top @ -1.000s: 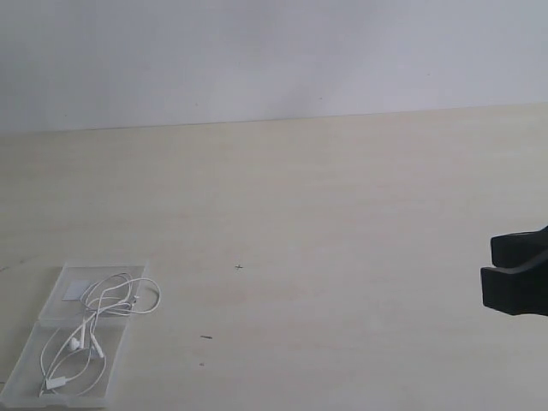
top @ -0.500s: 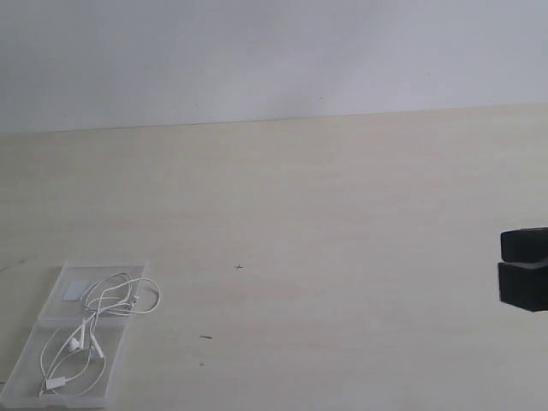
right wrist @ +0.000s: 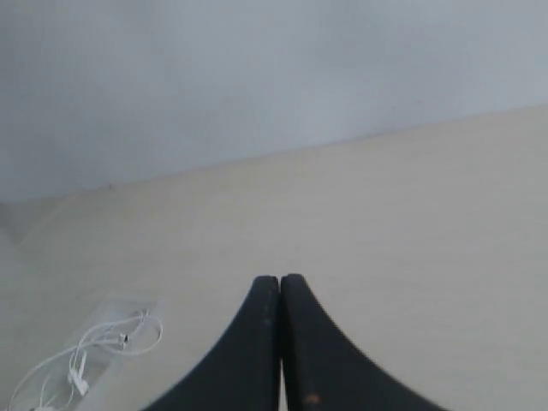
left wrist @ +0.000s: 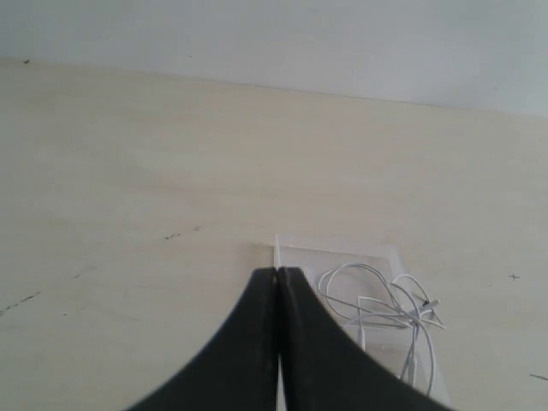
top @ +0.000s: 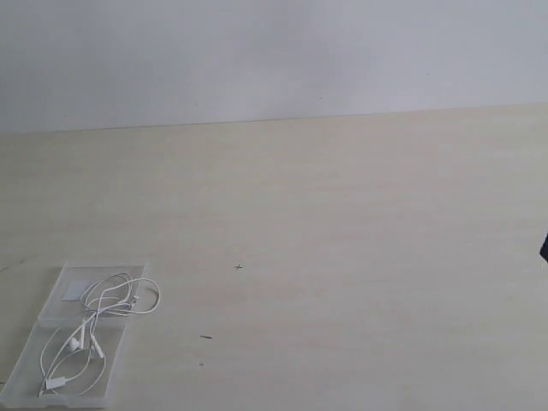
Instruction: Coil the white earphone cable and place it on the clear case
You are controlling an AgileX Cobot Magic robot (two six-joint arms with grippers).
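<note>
My right hand point(right wrist: 279, 278) has just pulled back. A second ago it stood as a dark block at the right edge of the exterior view, half a second ago it was further out, and now only a thin dark sliver of it is left at that edge, a little below the middle. It left with nothing in it: its two fingers are pressed flat together, with no cable between them.

My left hand point(left wrist: 278, 272) is clenched the same way and is also empty. It does not show in the exterior view at all. In its own wrist view, its tips point toward the far left corner of the case point(top: 31, 364). I cannot tell how high above the counter point(top: 342, 257) it hangs.

The cable point(top: 94, 325) has not moved over that second. It lies in the lower left of the exterior view, gathered in loose overlapping loops across both halves of the case, with the earbuds near the middle. One loop runs past the case's right edge onto the counter.

With both hands shut, empty and away from the cable, I judge the placing done and this the retreat. The coil is slack rather than neat, and that stray loop is the only part not on the case.
</note>
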